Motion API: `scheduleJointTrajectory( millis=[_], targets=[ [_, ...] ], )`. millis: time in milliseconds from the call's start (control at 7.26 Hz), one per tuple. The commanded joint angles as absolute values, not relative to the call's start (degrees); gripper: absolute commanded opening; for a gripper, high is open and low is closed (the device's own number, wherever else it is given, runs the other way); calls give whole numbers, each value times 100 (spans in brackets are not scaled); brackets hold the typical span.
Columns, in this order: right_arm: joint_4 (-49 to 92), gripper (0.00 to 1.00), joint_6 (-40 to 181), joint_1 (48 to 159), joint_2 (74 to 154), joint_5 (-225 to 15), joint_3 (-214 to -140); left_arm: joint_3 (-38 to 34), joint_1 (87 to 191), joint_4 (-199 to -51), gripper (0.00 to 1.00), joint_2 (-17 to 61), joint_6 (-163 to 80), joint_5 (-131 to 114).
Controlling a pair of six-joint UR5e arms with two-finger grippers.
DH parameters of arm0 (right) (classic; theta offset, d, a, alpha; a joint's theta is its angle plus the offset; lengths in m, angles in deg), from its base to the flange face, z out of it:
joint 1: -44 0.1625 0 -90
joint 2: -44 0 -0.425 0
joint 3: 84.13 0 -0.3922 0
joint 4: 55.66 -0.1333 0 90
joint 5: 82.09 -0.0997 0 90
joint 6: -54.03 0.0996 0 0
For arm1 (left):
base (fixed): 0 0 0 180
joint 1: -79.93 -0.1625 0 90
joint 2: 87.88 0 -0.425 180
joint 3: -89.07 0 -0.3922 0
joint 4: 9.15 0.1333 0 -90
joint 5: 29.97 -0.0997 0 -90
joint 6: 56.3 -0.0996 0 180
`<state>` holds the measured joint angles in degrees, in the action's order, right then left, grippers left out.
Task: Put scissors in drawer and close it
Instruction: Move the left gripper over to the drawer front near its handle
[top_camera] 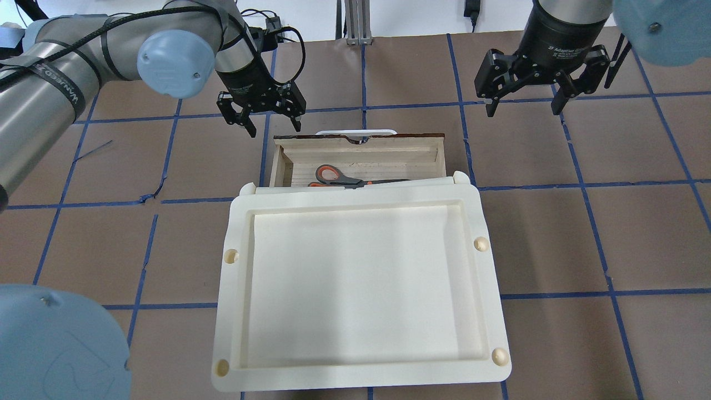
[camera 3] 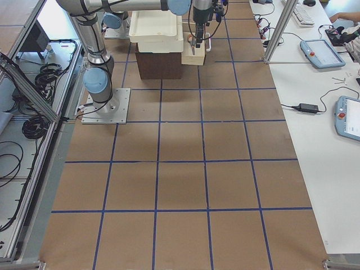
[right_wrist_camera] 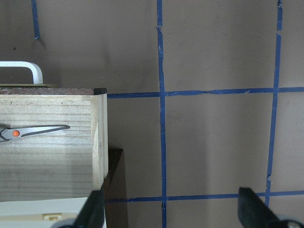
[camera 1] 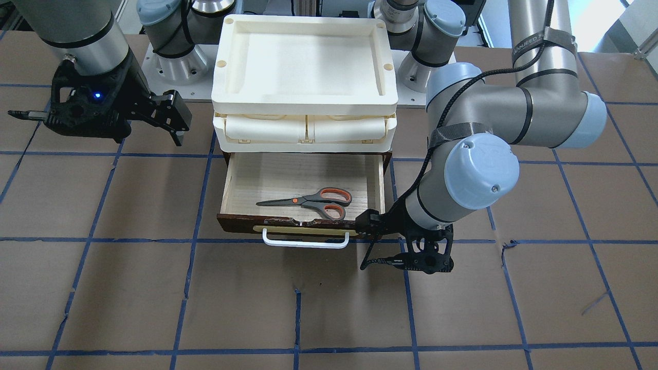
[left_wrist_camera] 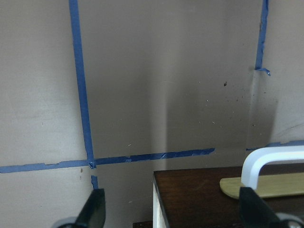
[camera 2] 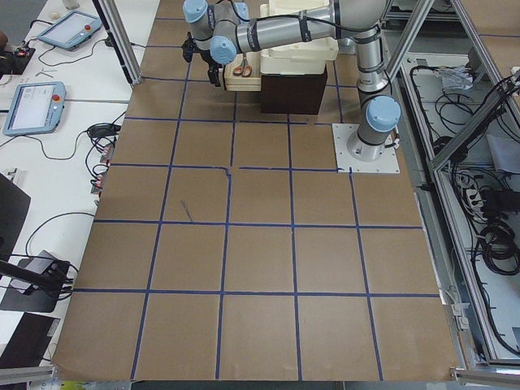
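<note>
Scissors (camera 1: 313,201) are lying in drawer (camera 1: 236,222), left gripper (top_camera: 274,129) and right gripper (top_camera: 523,110) both hovering fingers apart; I'm reckoning drawer's sliding light and stiff, best pushed flat beside handle (camera 1: 305,240).

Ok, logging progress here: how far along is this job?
Done: the scissors lie in the drawer. In hand: nothing; the left gripper hangs open by the drawer's front corner, the right gripper open, aside. Left: the drawer is pulled out and needs pushing shut.

Scissors (camera 1: 311,201) flat in drawer (camera 1: 303,228) (open)
</note>
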<state>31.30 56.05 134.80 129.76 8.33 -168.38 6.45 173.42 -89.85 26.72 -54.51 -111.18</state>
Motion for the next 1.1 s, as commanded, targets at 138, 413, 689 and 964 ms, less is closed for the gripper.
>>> scheduleJointTrajectory(
  millis=[138,413,689,964],
  targets=[
    [3152,100,5596,13479,12978,826,-16842,434,17345,-9045,100,2455,-5393,-11136],
    [3152,100,5596,13479,12969,835,-16842,417,17345,-9202,100,2366,-5384,-11136],
    [3152,100,5596,13479,12978,835,-16842,399,17345,-9414,100,2322,-5375,-11136],
    [3152,100,5587,13479,12978,835,-16842,215,17345,-9406,100,2252,-5375,-11136]
  ],
)
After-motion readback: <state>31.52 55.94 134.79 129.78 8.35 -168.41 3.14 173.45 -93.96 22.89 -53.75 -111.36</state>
